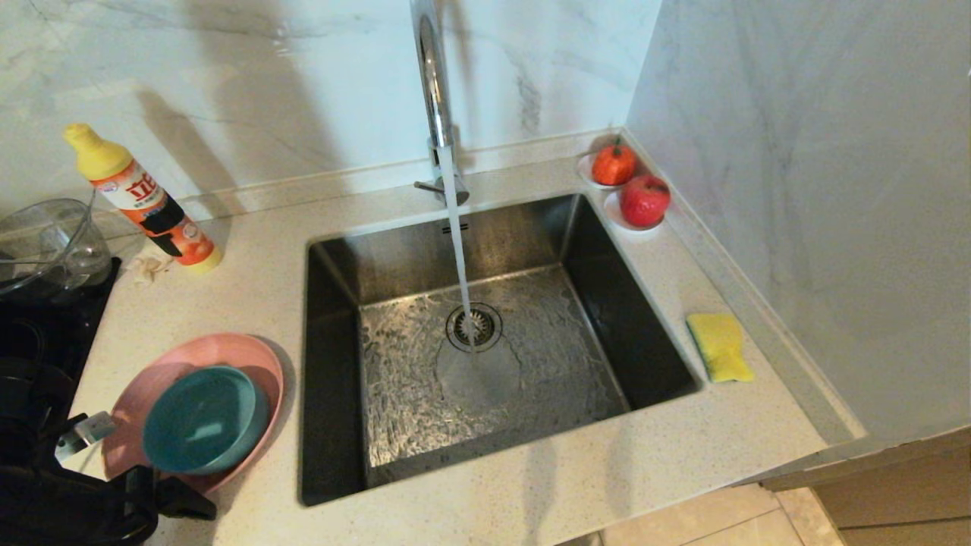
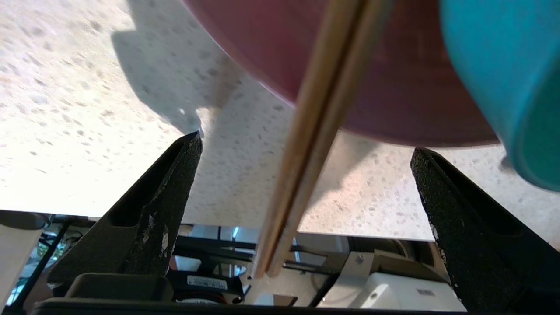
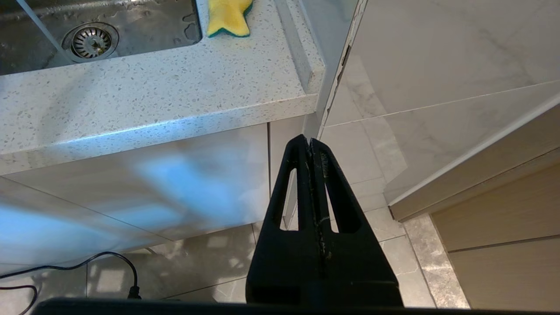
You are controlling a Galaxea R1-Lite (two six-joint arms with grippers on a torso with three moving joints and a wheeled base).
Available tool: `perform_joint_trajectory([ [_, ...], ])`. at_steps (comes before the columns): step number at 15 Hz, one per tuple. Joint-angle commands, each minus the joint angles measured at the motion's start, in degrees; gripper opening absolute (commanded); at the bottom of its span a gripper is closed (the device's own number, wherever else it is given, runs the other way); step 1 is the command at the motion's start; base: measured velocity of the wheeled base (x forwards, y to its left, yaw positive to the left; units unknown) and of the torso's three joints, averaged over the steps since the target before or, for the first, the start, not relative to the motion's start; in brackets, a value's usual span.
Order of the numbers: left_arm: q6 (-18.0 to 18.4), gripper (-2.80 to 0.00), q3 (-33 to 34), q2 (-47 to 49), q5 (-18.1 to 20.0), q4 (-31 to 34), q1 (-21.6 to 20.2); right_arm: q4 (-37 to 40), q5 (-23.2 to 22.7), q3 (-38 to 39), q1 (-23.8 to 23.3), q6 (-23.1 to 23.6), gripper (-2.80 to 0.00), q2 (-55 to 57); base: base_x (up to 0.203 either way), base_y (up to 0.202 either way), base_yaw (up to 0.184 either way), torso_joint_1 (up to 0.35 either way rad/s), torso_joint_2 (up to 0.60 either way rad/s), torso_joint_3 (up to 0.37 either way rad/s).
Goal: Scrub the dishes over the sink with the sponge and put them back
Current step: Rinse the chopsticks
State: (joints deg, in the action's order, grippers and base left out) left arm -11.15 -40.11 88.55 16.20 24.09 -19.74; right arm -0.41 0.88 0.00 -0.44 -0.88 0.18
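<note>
Speckled stone desk (image 1: 250,296) wrapping a square steel sink (image 1: 334,364), centre. Chrome faucet (image 1: 432,83) at far edge, water running onto the strainer drain (image 1: 474,327). Basin wet, no dishes inside.

Pink plate (image 1: 262,360) on desk, near left of sink. Teal bowl (image 1: 201,418) sitting on the plate, upright. Wooden chopsticks (image 2: 306,144) seen in left wrist view only: paired, lying across the plate rim, near ends overhanging the desk edge.

Orange detergent bottle (image 1: 148,201) with yellow cap, far left, tilted. Clear glass bowl (image 1: 45,243) at far left edge. Yellow sponge (image 1: 721,346) flat on desk right of sink, green layer face down, well apart from the dishes. Two red fruits (image 1: 630,186) on small white saucers in far right corner.

Left hand (image 2: 306,151) near left, low, at desk edge just beside the plate; fingers (image 2: 175,175) wide apart, straddling the chopsticks, nothing clamped. Right hand (image 3: 310,144) parked above desk level at right, fingers pressed together, empty.

Handling guesses: plate and bowl likely light, rigid, smooth, slippery once wet; pinch at rim. Bowl probably has to come off the plate first or get carried stacked with tip risk. Chopsticks thin, stiff, apt to roll or split apart; grab both together at the overhanging ends. Sponge soft, compressible, light; squeeze across the short sides.
</note>
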Motion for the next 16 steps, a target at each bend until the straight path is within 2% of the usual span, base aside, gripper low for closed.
perform_joint_trajectory([
  [1, -0.11, 0.0, -0.4, -0.39, 0.22, 0.38, 0.74, 0.05, 0.0, 0.0, 0.0, 0.0, -2.8, -0.01, 0.0, 0.0, 0.0, 0.0, 0.0, 0.0],
  [7, -0.26, 0.0, -0.42, -0.75, 0.14, 0.43, 1.28, -0.02, 0.0, 0.0, 0.0, 0.0, -2.8, -0.01, 0.0, 0.0, 0.0, 0.0, 0.0, 0.0],
  [8, -0.27, -2.8, -0.41, -0.66, 0.14, 0.43, 1.28, 0.06, 0.0, 0.0, 0.0, 0.0, -2.8, -0.01, 0.0, 0.0, 0.0, 0.0, 0.0, 0.0],
  [16, -0.8, -2.8, -0.22, -0.66, 0.0, 0.15, 1.28, 0.05, 0.0, 0.0, 0.0, 0.0, -2.8, -0.01, 0.0, 0.0, 0.0, 0.0, 0.0, 0.0],
])
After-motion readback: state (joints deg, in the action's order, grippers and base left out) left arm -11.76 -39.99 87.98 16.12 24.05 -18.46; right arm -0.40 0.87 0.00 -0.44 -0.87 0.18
